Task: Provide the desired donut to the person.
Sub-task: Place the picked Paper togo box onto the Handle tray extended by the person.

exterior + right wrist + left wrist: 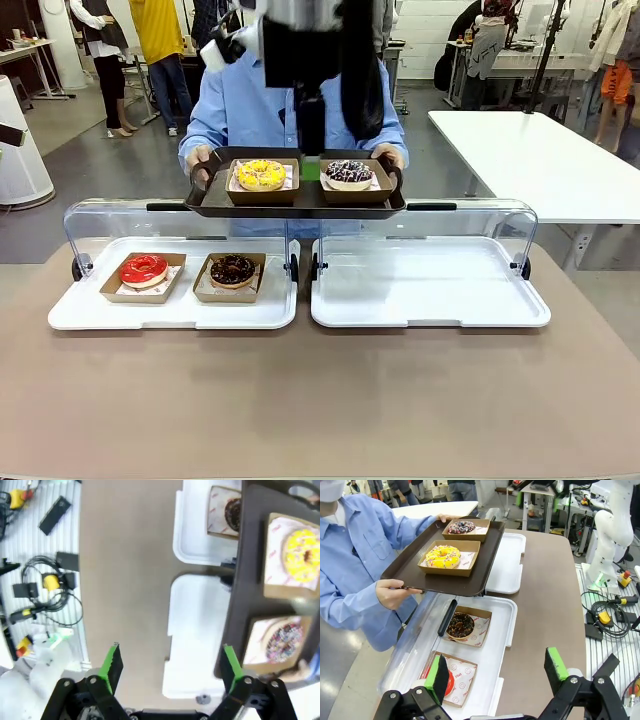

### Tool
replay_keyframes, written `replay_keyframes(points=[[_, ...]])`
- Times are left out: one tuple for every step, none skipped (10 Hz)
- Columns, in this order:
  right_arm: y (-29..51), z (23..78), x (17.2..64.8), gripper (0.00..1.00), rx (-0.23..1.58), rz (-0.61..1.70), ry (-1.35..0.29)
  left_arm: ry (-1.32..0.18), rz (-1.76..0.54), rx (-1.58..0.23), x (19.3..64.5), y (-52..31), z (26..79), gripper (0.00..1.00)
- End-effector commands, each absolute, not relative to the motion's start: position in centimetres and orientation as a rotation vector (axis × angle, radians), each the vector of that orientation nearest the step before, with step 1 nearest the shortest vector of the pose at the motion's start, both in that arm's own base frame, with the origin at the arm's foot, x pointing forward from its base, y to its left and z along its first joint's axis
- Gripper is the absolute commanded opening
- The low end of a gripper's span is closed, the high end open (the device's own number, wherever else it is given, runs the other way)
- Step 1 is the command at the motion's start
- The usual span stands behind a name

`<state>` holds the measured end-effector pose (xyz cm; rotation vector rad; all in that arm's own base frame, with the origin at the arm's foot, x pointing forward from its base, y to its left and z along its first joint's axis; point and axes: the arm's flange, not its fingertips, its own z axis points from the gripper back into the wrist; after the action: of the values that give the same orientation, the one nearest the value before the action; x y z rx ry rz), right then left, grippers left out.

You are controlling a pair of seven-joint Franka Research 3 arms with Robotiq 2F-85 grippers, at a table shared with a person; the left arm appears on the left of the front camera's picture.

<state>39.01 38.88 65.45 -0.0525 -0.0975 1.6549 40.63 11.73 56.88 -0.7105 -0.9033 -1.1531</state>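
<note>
The person [250,110] in the light-blue shirt stands at the far side of the worktop [320,400], holding a dark tray [296,198] level in both hands above the display trays. On it sit two boxed donuts: a yellow sprinkled donut [261,174] and a dark donut with white drizzle and sprinkles [348,173]. Judging by this, the delivery looks done or nearly done (which of the two was the one wanted cannot be told). Left on the robot's side are a red glazed donut [143,270] and a chocolate donut [232,269] in the left white tray [170,312]; the right white tray [430,300] is bare. The right tool [172,667] hangs high over the worktop beside the held tray, its jaws spread wide and holding nothing. The left tool [497,672] hovers out to the left, beyond the left white tray, likewise wide and empty, touching nothing.
</note>
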Motion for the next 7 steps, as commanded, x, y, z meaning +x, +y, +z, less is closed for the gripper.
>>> replay_keyframes(points=[[32.3, 64.6, 35.8, 1.00, -0.043, 1.653, -0.145, -0.907, -1.154, -0.710, 40.5, 11.8, 57.0, 1.00], [29.4, 64.6, 35.1, 1.00, -0.032, 1.642, -0.178, -0.907, -1.154, -0.710, 40.5, 11.8, 57.0, 1.00], [26.7, 64.2, 34.6, 1.00, -0.008, 1.644, -0.211, -0.907, -1.154, -0.710, 40.5, 11.8, 57.0, 1.00], [24.4, 63.5, 34.0, 1.00, 0.021, 1.635, -0.232, -0.907, -1.154, -0.710, 40.5, 11.8, 57.0, 1.00], [22.5, 62.6, 33.2, 1.00, 0.054, 1.641, -0.258, -0.907, -1.154, -0.710, 40.5, 11.8, 57.0, 1.00], [21.0, 61.5, 32.8, 1.00, 0.058, 1.648, -0.260, -0.907, -1.154, -0.710, 40.5, 11.8, 57.0, 1.00], [19.7, 60.4, 32.8, 1.00, 0.069, 1.635, -0.264, -0.907, -1.154, -0.710, 40.5, 11.8, 57.0, 1.00]])
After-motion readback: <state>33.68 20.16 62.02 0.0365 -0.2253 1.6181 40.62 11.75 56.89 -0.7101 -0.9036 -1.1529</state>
